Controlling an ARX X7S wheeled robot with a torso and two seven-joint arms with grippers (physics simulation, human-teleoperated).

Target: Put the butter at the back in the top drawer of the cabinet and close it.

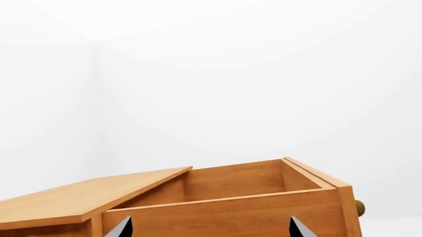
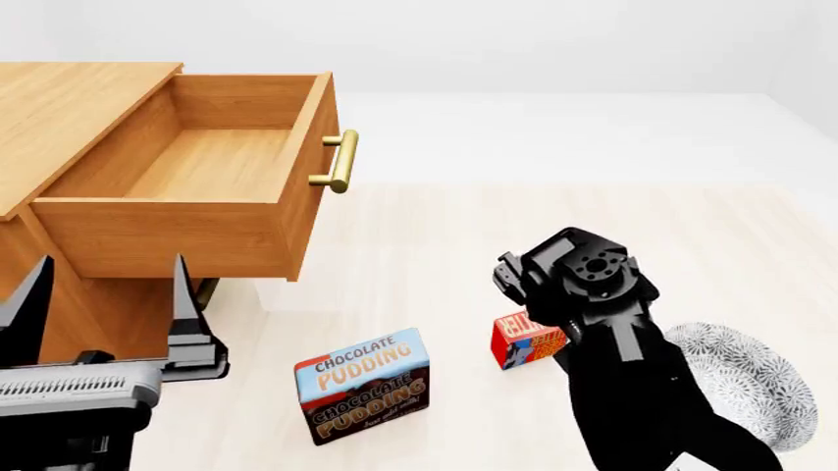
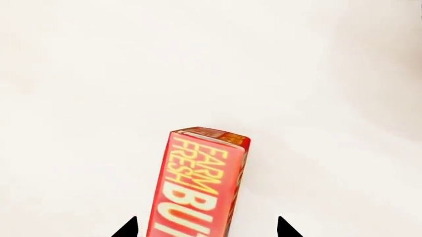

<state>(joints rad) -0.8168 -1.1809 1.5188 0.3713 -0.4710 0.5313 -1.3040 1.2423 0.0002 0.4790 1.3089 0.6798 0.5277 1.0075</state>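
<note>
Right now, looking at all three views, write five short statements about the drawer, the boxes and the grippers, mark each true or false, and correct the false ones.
1. The top drawer is pulled open. True.
2. The butter already lies in the drawer. False: it stands on the floor by the right arm, and the drawer shows only bare wood.
3. The right gripper is shut on the butter. False: its fingertips are spread on either side of the carton, open.
4. The pudding box stands on the floor, apart from the butter. True.
5. The left gripper holds the drawer handle. False: it is open with nothing between its fingertips, beside the drawer's side wall.
</note>
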